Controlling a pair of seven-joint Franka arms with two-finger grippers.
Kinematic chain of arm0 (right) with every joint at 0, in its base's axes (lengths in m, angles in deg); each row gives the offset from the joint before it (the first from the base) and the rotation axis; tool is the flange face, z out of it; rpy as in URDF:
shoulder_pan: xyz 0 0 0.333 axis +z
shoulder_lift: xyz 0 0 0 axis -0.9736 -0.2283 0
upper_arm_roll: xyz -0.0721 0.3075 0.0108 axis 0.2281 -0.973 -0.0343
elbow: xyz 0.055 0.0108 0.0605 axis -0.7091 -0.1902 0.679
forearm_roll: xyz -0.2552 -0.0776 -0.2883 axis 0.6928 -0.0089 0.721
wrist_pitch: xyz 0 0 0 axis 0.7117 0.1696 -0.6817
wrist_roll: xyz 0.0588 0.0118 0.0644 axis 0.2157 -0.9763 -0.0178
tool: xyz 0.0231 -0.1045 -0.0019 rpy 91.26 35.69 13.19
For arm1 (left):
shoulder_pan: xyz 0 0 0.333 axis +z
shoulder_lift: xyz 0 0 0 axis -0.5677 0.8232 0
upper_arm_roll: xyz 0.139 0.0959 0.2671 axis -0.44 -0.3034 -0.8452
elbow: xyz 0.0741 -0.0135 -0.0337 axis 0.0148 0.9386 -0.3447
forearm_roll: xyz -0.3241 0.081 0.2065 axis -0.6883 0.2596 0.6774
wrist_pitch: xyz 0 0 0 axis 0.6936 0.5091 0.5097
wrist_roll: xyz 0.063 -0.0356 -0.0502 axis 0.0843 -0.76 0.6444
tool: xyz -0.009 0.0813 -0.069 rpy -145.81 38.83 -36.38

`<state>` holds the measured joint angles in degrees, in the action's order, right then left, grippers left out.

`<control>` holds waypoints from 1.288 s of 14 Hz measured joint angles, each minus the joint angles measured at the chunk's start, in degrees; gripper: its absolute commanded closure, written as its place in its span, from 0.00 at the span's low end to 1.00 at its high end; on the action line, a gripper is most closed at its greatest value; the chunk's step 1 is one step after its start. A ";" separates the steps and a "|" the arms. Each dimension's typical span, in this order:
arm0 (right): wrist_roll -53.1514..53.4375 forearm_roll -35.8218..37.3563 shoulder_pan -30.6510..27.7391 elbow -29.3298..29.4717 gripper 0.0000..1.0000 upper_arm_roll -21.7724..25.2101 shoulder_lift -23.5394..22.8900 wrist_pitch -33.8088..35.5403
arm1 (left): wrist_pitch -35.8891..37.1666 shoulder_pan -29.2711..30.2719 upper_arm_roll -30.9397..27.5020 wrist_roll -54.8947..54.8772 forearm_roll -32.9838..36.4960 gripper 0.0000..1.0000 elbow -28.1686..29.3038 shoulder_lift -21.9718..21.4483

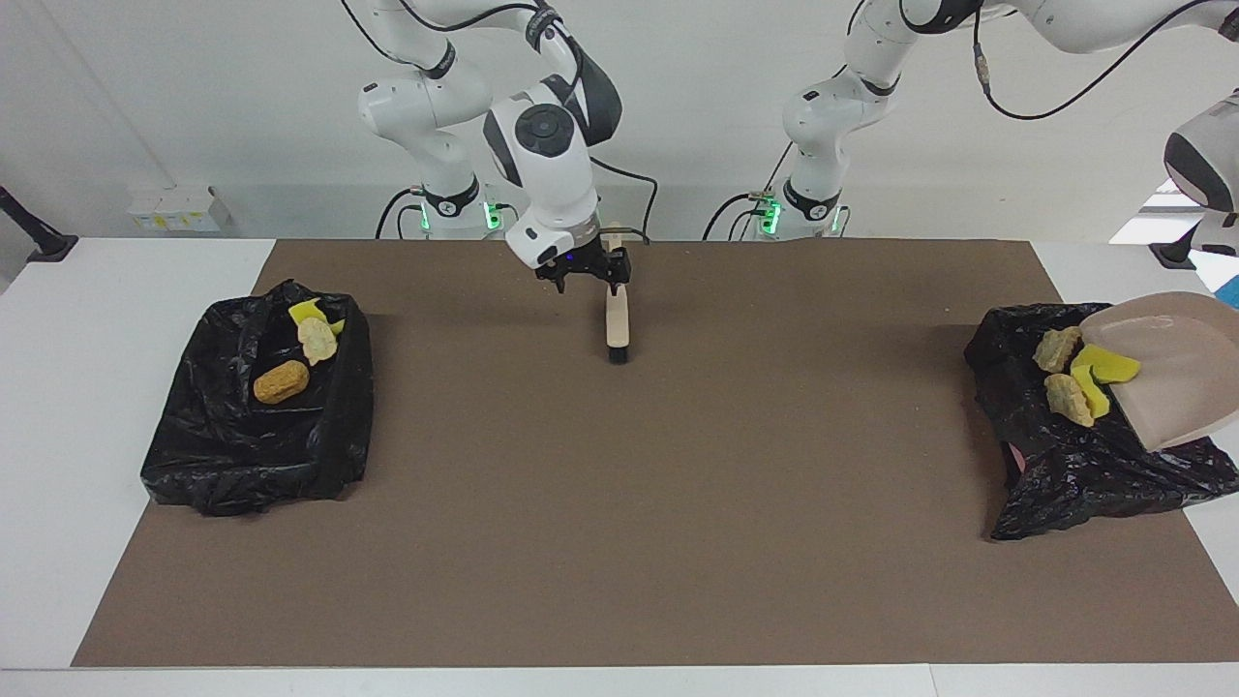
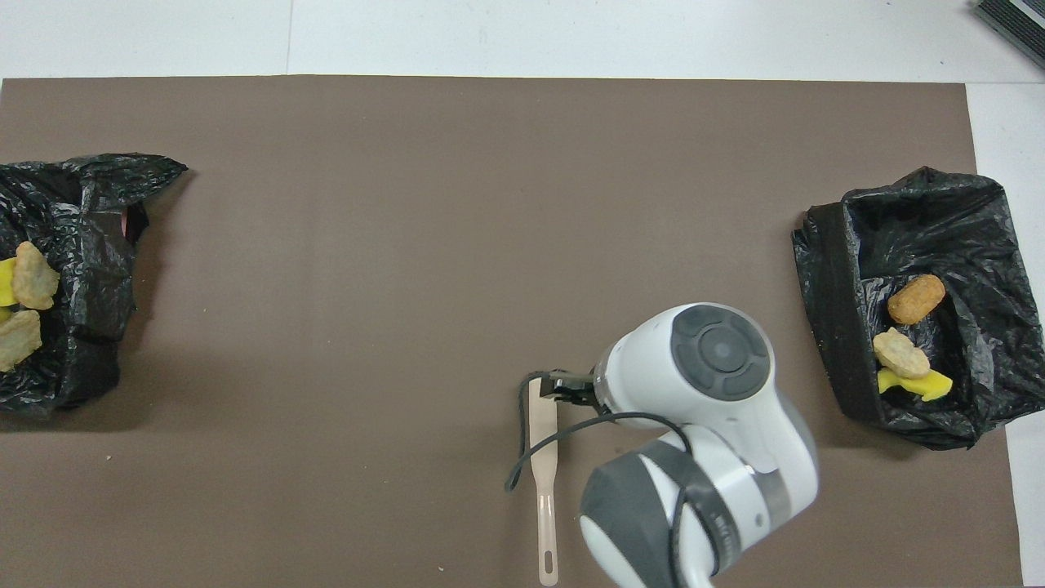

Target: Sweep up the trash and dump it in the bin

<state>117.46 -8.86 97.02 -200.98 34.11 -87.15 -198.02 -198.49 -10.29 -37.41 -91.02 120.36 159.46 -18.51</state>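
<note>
Your trash is already off the brown mat (image 1: 619, 503) and split between two black-bagged bins. The orange-brown lump (image 1: 282, 381), a pale lump (image 1: 317, 340) and a yellow-green wedge (image 1: 309, 312) lie in the bin at the right arm's end (image 1: 256, 455). Two more pale lumps (image 1: 1057, 349) and yellow sponge chunks (image 1: 1108, 365) sit at the lip of the beige dustpan (image 1: 1176, 373), which is tilted over the bin at the left arm's end (image 1: 1074, 474), so those pieces look to be mid-dump rather than settled.

The brush (image 1: 617, 329) lies flat on the mat near the robots, handle toward them, which suggests sweeping is finished.

Your right gripper (image 1: 584, 278) hangs well above the mat by the brush's head, wrist pointing down; its fingers look spread and not clamped on it. The left arm reaches out over the dustpan end of the desk (image 1: 135, 281), its gripper out of view.
</note>
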 measured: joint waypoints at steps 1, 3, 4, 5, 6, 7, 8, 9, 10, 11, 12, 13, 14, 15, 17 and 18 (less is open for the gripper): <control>-0.30 1.48 -2.02 1.31 0.00 0.09 0.04 0.00 | -0.01 0.00 -0.01 0.42 0.79 1.00 -0.05 -0.01; -0.34 4.99 -5.21 4.71 0.00 0.16 0.14 0.02 | -0.01 0.00 0.05 1.46 2.69 1.00 -0.44 -0.24; -0.34 5.64 -6.60 6.70 0.00 0.17 0.18 0.88 | -0.03 -0.09 0.19 1.52 3.44 1.00 -0.74 -0.55; -0.45 6.08 -8.38 9.15 0.00 0.17 0.21 3.48 | -0.04 -0.49 0.36 1.52 4.11 1.00 -1.02 -1.11; -1.42 6.40 -10.16 11.51 0.00 0.20 0.22 6.35 | 0.00 -1.12 0.40 1.52 4.45 1.00 -1.09 -1.74; -3.53 6.76 -11.98 13.74 0.00 0.23 0.22 8.87 | 0.23 -1.84 0.44 1.52 4.62 1.00 -1.09 -2.37; -5.87 7.41 -13.71 15.58 0.00 0.28 0.24 10.47 | 0.76 -2.61 0.46 1.52 4.70 1.00 -1.09 -2.87; -7.79 8.44 -15.16 17.03 0.00 0.37 0.27 11.28 | 1.63 -3.42 0.48 1.52 4.71 1.00 -1.09 -3.17; -9.04 9.43 -16.25 18.41 0.00 0.55 0.30 12.09 | 2.69 -4.35 0.48 1.64 4.71 1.00 -1.09 -3.31; -9.77 9.80 -17.04 19.93 0.00 0.85 0.33 13.22 | 3.51 -5.36 0.51 1.97 4.72 1.00 -1.09 -3.33; -10.21 9.96 -17.66 21.56 0.00 1.03 0.37 14.48 | 4.30 -6.37 0.55 2.50 4.73 1.00 -1.09 -3.33; -10.37 10.11 -18.12 23.06 0.00 1.10 0.39 16.05 | 5.24 -7.31 0.57 3.54 4.70 1.00 -1.10 -3.34; -10.50 10.25 -18.39 24.26 0.00 1.11 0.40 17.74 | 6.32 -8.09 0.65 5.08 4.63 1.00 -1.10 -3.36; -10.82 10.42 -18.44 25.20 0.00 1.16 0.41 19.23 | 7.40 -8.76 0.70 6.80 4.38 1.00 -1.10 -3.43; -12.86 11.26 -18.44 26.72 0.00 1.19 0.42 21.51 | 10.44 -10.00 0.81 9.93 1.88 1.00 -1.11 -3.79; -14.21 11.78 -18.44 27.34 0.00 1.23 0.42 22.46 | 12.55 -10.64 0.83 11.86 -0.43 1.00 -1.11 -4.04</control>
<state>103.25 2.93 78.58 -173.64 35.34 -86.73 -175.56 -185.93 -20.93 -36.58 -79.17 119.92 158.35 -22.55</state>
